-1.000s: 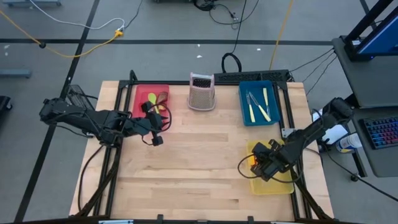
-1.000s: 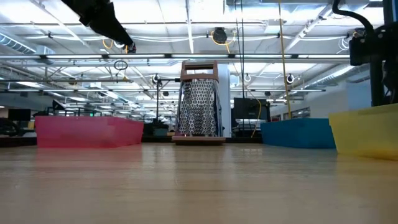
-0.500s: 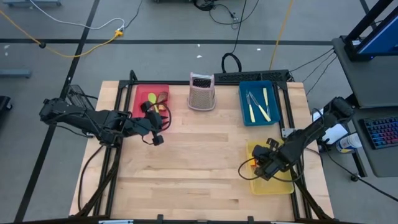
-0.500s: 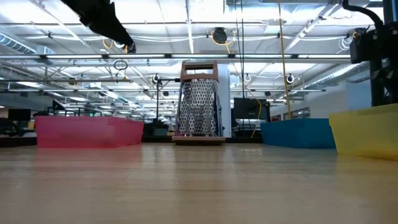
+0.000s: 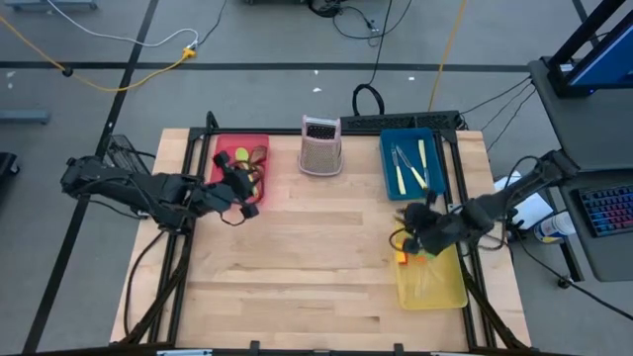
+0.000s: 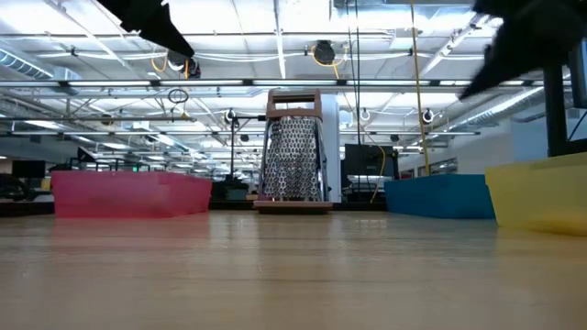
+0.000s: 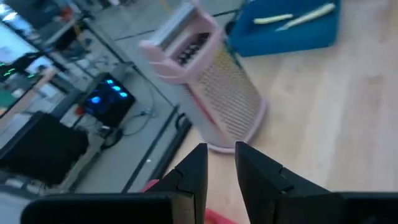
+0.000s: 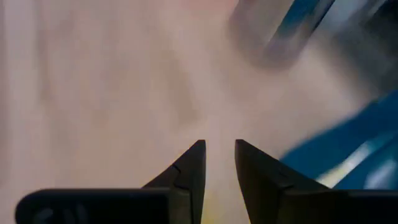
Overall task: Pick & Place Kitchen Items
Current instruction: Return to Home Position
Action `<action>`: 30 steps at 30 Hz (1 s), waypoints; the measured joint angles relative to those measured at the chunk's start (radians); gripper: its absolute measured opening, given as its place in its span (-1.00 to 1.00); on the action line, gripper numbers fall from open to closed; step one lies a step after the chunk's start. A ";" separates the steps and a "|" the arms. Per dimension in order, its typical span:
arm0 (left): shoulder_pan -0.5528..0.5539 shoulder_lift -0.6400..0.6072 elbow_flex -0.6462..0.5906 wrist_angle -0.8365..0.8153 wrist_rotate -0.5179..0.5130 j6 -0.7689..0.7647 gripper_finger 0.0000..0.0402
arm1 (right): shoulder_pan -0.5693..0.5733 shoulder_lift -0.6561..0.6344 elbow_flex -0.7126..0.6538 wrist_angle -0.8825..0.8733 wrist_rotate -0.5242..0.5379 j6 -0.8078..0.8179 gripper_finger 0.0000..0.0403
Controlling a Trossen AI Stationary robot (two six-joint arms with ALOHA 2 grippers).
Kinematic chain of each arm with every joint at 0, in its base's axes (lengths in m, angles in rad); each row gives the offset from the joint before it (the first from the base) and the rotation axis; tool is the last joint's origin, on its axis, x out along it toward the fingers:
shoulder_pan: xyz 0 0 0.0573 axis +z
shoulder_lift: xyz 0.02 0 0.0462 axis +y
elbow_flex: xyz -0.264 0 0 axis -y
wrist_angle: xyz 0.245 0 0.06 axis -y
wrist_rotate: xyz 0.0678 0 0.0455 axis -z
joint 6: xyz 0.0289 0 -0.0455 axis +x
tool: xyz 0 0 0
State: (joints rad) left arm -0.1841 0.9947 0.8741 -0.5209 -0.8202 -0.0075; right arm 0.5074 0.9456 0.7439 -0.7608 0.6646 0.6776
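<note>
Left gripper (image 5: 247, 188) overhangs red tray (image 5: 220, 143); right gripper (image 5: 413, 235) overhangs yellow tray (image 5: 440, 292).

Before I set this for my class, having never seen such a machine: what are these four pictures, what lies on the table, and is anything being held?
This is a robot with two dark arms at a wooden table. Each arm ends in a two-finger gripper. One picture looks straight down, one looks level across the tabletop, and one comes from each wrist. On the table stand a metal grater and three trays. The red tray holds spoons, the blue tray holds cream-handled knives, and the yellow tray holds spatulas. The left gripper hangs by the red tray, the right gripper near the yellow tray. Both are partly open and hold nothing.
</note>
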 joint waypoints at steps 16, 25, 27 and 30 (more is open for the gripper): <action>-0.022 -0.342 0.000 -0.221 0.117 -0.082 -0.56 | -0.061 -0.225 -0.112 0.660 -0.080 -0.742 -0.65; -0.022 -0.713 -0.171 -0.114 0.237 -0.036 -0.56 | -0.265 -0.396 -0.166 0.578 -0.182 -0.752 -0.65; -0.021 -0.782 -0.243 -0.040 0.250 -0.011 -0.56 | -0.320 -0.455 -0.193 0.562 -0.298 -0.734 -0.65; -0.021 -0.859 -0.338 0.020 0.263 0.003 -0.56 | -0.385 -0.538 -0.228 0.569 -0.453 -0.721 -0.65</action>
State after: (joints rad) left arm -0.2050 0.1354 0.5357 -0.5005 -0.5572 -0.0047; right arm 0.1224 0.4077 0.5162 -0.1913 0.2118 -0.0431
